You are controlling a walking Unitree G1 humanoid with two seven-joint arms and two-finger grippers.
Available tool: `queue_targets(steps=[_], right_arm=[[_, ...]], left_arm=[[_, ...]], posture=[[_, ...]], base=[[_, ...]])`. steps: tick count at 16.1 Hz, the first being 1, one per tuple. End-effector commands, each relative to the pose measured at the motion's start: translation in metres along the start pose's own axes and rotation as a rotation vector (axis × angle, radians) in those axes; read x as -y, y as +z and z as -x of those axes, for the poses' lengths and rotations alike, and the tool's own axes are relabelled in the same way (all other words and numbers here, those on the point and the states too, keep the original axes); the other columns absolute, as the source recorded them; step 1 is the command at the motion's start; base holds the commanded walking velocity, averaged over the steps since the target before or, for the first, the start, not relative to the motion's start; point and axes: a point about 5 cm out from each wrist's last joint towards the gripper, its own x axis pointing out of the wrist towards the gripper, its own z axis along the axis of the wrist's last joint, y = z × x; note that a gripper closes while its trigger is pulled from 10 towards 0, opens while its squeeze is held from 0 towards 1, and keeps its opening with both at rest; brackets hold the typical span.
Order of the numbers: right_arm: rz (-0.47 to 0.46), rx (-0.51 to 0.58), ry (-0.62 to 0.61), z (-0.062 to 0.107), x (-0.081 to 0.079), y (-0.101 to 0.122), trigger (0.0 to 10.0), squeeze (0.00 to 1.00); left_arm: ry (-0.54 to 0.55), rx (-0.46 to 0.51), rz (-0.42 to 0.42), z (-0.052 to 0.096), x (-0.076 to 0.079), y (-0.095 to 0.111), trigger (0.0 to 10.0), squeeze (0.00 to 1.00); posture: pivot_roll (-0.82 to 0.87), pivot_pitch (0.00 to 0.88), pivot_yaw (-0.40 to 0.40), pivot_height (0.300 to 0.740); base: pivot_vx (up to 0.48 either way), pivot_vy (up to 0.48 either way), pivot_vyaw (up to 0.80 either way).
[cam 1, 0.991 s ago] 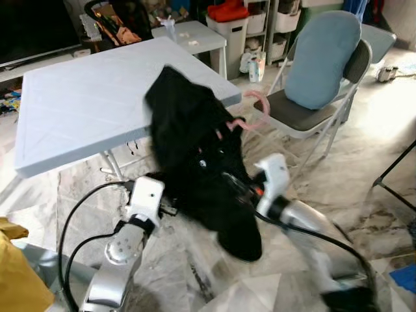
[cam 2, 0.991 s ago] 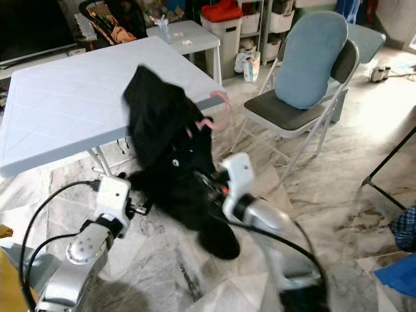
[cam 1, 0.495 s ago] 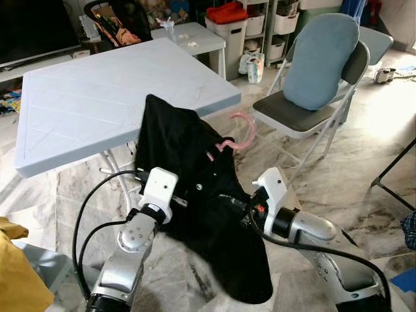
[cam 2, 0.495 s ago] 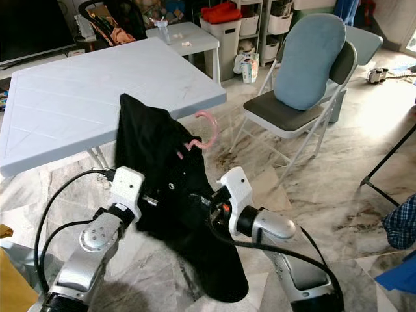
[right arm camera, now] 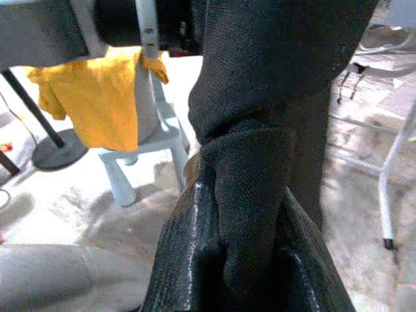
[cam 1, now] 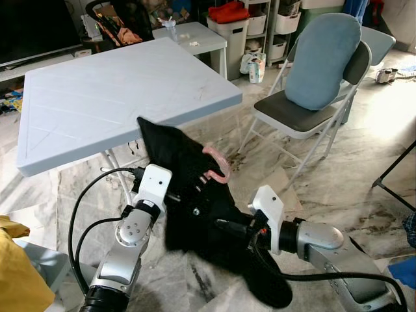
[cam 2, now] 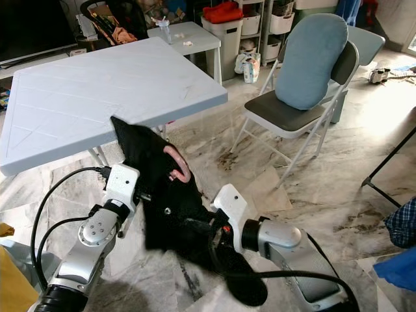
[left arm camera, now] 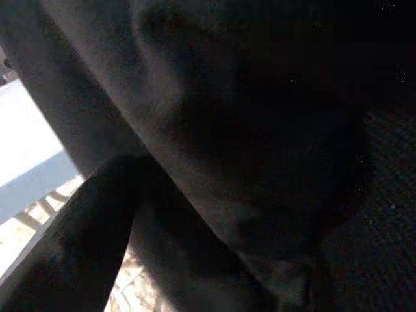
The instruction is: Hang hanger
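Garment [cam 1: 195, 208], black, draped over pink hanger [cam 1: 218, 166], held low between both arms, near the bench [cam 1: 97, 97] edge and above the marble floor [cam 1: 338, 188]. Right pincer [right arm camera: 240, 214] pinching a fold of the cloth; left pincer [cam 1: 170, 195] buried in fabric, grip impossible to tell. Likely risks: cloth sliding off the hanger if tilted further, hem dragging on the floor, hook snagging the bench edge when raised.

Pink plastic hanger [cam 1: 218, 166], hook curled upward, mostly draped in a black garment [cam 1: 201, 214], held aloft just beside the grey table [cam 1: 97, 97] edge
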Motion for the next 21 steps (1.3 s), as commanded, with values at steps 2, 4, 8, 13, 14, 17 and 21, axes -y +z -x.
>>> queue_targets(steps=[2, 4, 8, 13, 14, 17, 21], right_arm=[[0.09, -0.048, 0.098, 0.0, -0.009, 0.0, 10.0, 0.0], [0.081, -0.064, 0.082, 0.003, -0.007, -0.004, 10.0, 0.0], [0.239, -0.267, -0.035, 0.021, 0.023, -0.029, 10.0, 0.0], [0.324, -0.363, 0.072, 0.063, 0.038, -0.032, 10.0, 0.0], [0.258, -0.308, 0.096, 0.071, 0.039, -0.022, 10.0, 0.0], [0.247, -0.299, 0.138, 0.104, 0.045, -0.009, 10.0, 0.0], [0.217, -0.315, 0.167, 0.116, 0.045, -0.008, 10.0, 0.0]], left_arm=[[0.07, 0.012, -0.025, -0.001, -0.012, 0.001, 10.0, 0.0], [0.12, 0.003, -0.034, -0.001, -0.022, 0.0, 10.0, 0.0], [0.187, -0.012, -0.029, 0.003, -0.042, -0.004, 10.0, 0.0], [0.231, -0.034, -0.012, 0.01, -0.059, -0.009, 10.0, 0.0], [0.238, -0.041, -0.01, 0.01, -0.062, -0.01, 10.0, 0.0], [0.251, -0.06, 0.019, 0.009, -0.063, -0.015, 10.0, 0.0], [0.236, -0.06, 0.02, 0.008, -0.059, -0.015, 10.0, 0.0]], posture=[[-0.11, 0.0, 0.052, 0.74], [-0.1, 0.0, 0.051, 0.74], [-0.1, 0.0, 0.052, 0.74], [-0.11, 0.002, 0.051, 0.74], [-0.11, 0.002, 0.05, 0.74], [-0.12, 0.007, 0.059, 0.74], [-0.12, 0.009, 0.062, 0.74]], base=[[0.0, 0.0, 0.0], [0.0, 0.0, 0.0], [0.0, 0.0, 0.0], [0.0, 0.0, 0.0], [0.0, 0.0, 0.0], [0.0, 0.0, 0.0], [0.0, 0.0, 0.0]])
